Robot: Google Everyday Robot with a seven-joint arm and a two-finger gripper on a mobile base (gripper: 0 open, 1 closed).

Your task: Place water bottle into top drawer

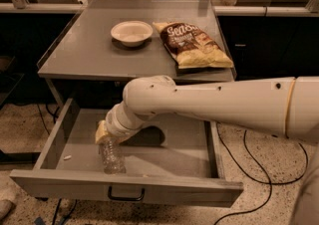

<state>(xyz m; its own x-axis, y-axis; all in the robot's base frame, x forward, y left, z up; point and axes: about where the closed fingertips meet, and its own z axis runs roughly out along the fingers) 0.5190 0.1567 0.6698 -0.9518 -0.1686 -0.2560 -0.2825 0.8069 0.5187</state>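
Note:
The water bottle is clear and ribbed. It stands upright inside the open top drawer, near the front left, with its base close to or on the drawer floor. My gripper is right above it, at the end of the white arm that reaches down into the drawer from the right. It is shut on the bottle's top. The cap is hidden by the gripper. The drawer's front panel with its small dark handle faces the camera.
A white bowl and a bag of chips lie on the grey table top above the drawer. A small white scrap lies on the drawer floor at the left. Cables run over the floor at the right.

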